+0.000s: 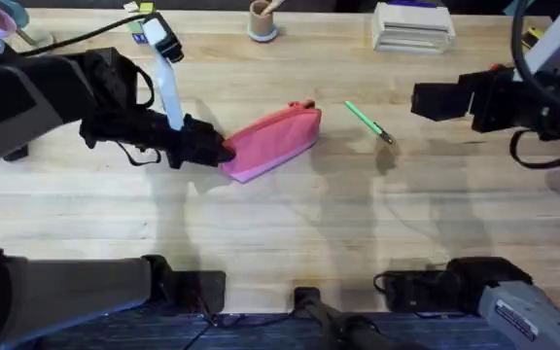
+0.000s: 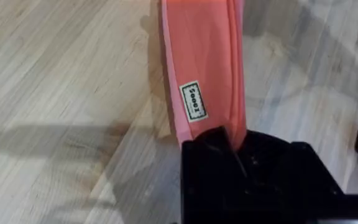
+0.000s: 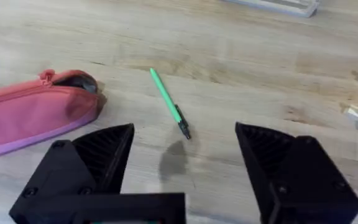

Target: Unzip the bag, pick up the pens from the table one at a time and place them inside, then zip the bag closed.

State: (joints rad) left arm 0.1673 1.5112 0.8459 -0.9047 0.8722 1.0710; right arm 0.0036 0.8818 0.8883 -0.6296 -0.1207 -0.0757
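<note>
Overhead view, going left to right: the left gripper [image 1: 212, 148] is left of centre just above the table [image 1: 290, 233], its black fingers closed on the near-left end of the bag [image 1: 275, 139]. The bag lies at an angle in the middle of the frame, its far end pointing toward the upper right. It is pink-red with a lighter pink strip along its lower edge, and in the left wrist view a small white label [image 2: 192, 102] shows on its side, just ahead of where the fabric runs into the fingers. Just right of the bag, apart from it, lies the pen [image 1: 368, 122], thin and bright green with a dark tip pointing toward the lower right. Farther right, near the frame's edge, the right gripper [image 1: 431, 100] hangs with its jaws spread wide, holding nothing; in its wrist view the pen [image 3: 169, 102] lies between and beyond the two fingers.
</note>
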